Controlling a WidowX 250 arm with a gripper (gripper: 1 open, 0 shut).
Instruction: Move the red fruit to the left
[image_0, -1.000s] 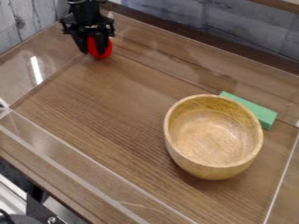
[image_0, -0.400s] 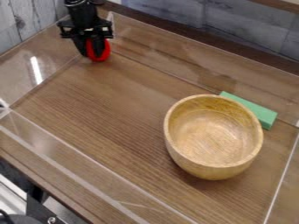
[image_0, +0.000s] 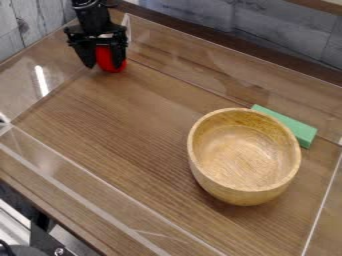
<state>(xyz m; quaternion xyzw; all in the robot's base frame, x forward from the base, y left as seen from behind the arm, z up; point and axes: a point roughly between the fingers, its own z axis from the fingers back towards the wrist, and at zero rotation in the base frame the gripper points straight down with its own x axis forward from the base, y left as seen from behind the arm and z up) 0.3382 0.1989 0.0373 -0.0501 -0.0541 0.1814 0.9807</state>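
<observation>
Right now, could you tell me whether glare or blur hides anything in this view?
In the camera view, pale glare streaks the table at its left edge; the claw is dark and small against the red fruit; the wooden bowl and green block show clearly.

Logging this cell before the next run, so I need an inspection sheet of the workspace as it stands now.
Surface: wooden table, glossy, with low clear walls.
Job's things: red fruit at the far left corner, between the gripper's fingers.
Clutter: wooden bowl, empty, upright; green block behind it.
Grippers: gripper pointing down over the fruit, jaws open.
Cables: nothing seen.
Surroundings: grey plank wall behind.
</observation>
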